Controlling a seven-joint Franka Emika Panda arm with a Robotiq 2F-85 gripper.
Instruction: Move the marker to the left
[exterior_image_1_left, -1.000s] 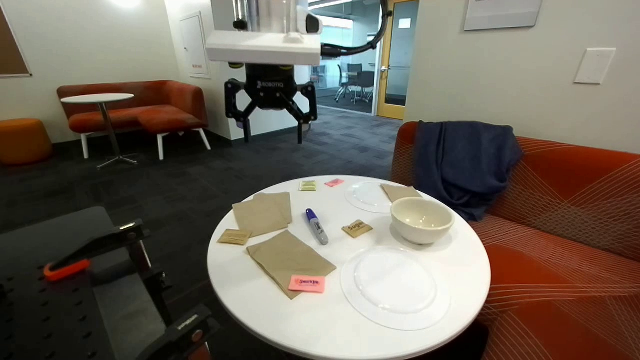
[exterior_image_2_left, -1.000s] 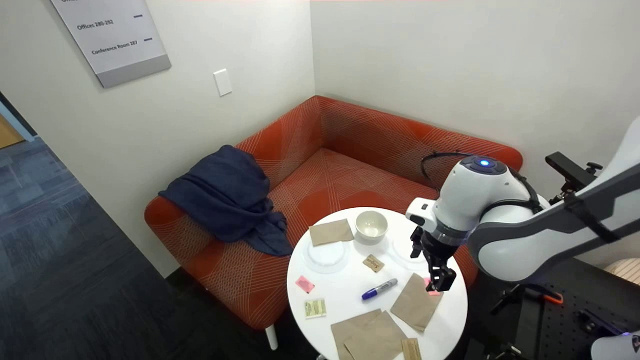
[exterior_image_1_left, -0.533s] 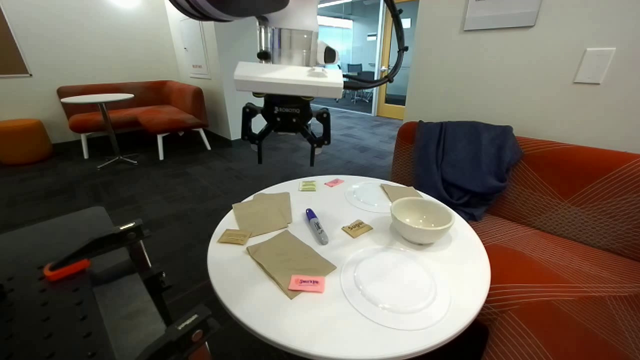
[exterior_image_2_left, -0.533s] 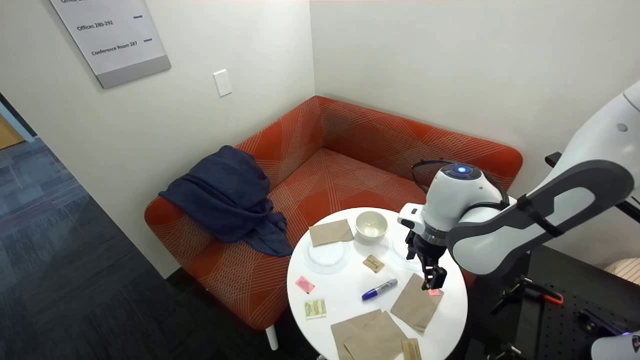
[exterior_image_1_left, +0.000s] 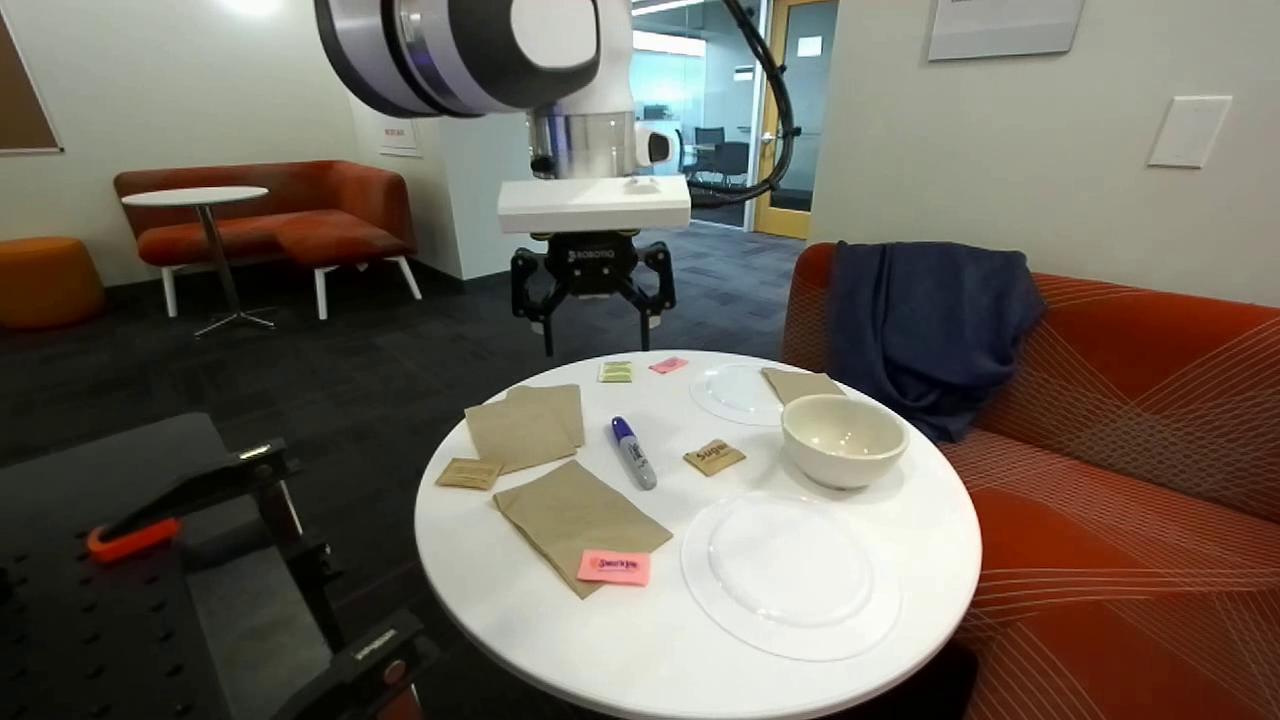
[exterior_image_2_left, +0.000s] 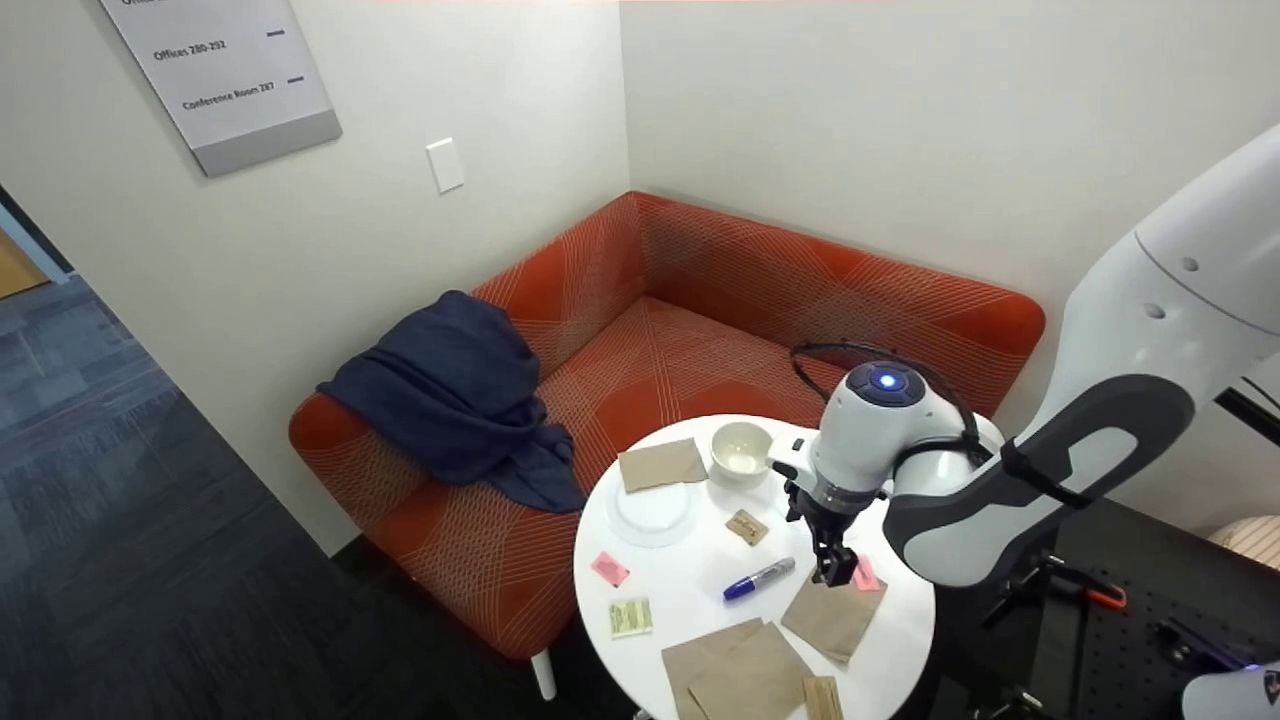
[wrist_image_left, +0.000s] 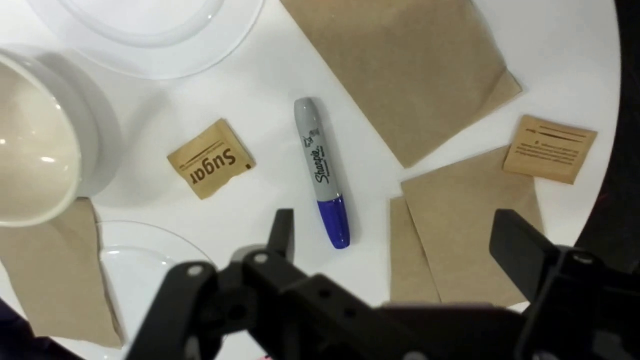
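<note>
The marker (exterior_image_1_left: 634, 453) is a Sharpie with a grey body and a blue-purple cap. It lies flat on the round white table (exterior_image_1_left: 640, 640), between brown napkins and a sugar packet. It also shows in an exterior view (exterior_image_2_left: 759, 579). In the wrist view the marker (wrist_image_left: 321, 172) lies above and left of centre between the fingertips, its cap pointing toward the gripper. My gripper (exterior_image_1_left: 598, 350) is open and empty, hanging above the table, well above the marker and not touching it. It shows in an exterior view (exterior_image_2_left: 815, 548) and in the wrist view (wrist_image_left: 394, 214) with fingers wide apart.
A white bowl (exterior_image_1_left: 843, 440) and a sugar packet (exterior_image_1_left: 715, 457) stand to one side of the marker. Brown napkins (exterior_image_1_left: 580, 515) lie to the other. Clear plates (exterior_image_1_left: 790, 570), a pink packet (exterior_image_1_left: 614, 567) and a green packet (exterior_image_1_left: 616, 372) also lie on the table.
My open gripper has moved down toward the table, shifting right in an exterior view and left in the opposite-facing exterior view. The marker and other objects have not moved.
</note>
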